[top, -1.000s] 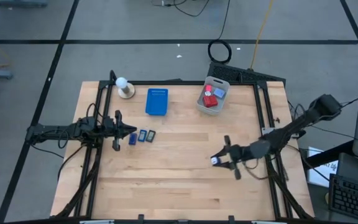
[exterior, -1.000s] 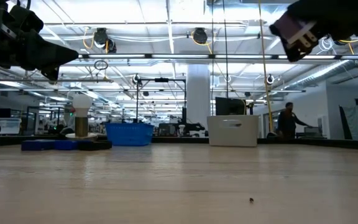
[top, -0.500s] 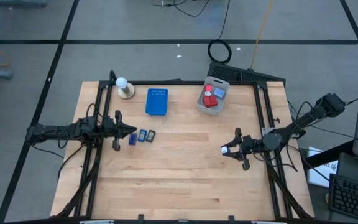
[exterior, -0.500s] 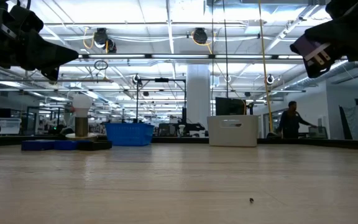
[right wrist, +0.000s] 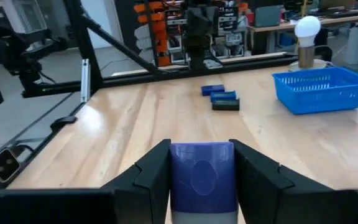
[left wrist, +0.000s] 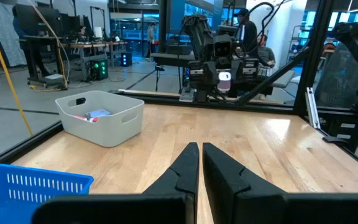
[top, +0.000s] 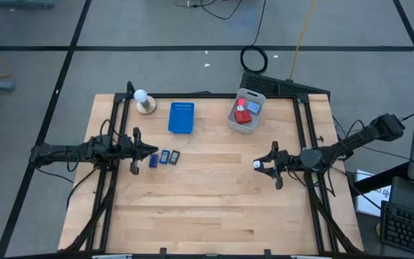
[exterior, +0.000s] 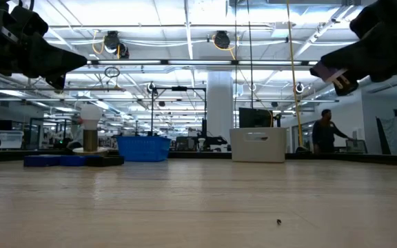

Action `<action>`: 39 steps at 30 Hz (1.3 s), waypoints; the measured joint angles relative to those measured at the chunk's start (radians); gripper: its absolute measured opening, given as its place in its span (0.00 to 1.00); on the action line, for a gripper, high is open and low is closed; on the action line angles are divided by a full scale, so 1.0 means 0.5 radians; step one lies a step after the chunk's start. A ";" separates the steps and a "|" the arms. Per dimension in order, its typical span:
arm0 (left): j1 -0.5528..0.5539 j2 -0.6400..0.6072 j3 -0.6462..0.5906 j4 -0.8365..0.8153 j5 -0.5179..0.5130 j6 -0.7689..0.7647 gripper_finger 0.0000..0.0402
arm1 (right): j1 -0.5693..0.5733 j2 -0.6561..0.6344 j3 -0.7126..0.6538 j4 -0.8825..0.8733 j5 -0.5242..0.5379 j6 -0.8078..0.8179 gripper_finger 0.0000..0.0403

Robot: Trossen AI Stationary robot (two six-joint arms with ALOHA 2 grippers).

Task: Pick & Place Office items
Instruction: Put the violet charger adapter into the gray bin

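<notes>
My right gripper hangs above the table's right half, shut on a small light-blue piece. In the low view, gripper and piece are well clear of the tabletop. My left gripper is shut and empty. It hovers just left of three small dark-blue and grey rectangles, which lie flat in a row on the table. A grey bin near the far edge holds red blocks and light-blue bits. My right gripper pinches the light-blue piece between its two fingers, one on each side face. The fingers are about level and point toward the table's left. The piece is lifted clear of the table.
A blue basket tray and a white ball on a round base stand near the far edge, left of the grey bin. Bare wood fills the middle and near part of the table. People are in the room beyond.
My right gripper has carried the light-blue piece toward the table's far edge, and its arm has swung from slanting to nearly level across the table. It has stayed shut on the piece.
</notes>
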 joint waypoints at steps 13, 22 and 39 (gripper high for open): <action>0.000 0.000 0.000 0.000 0.000 0.000 0.05 | -0.764 -0.018 0.000 0.005 -0.157 -0.164 0.33; -0.001 0.000 0.000 0.000 0.000 0.000 0.05 | -1.193 -0.013 0.001 0.002 -0.159 -0.301 0.33; 0.000 0.000 0.000 0.001 0.000 0.000 0.05 | -1.758 0.128 0.042 0.074 -0.305 -0.556 0.33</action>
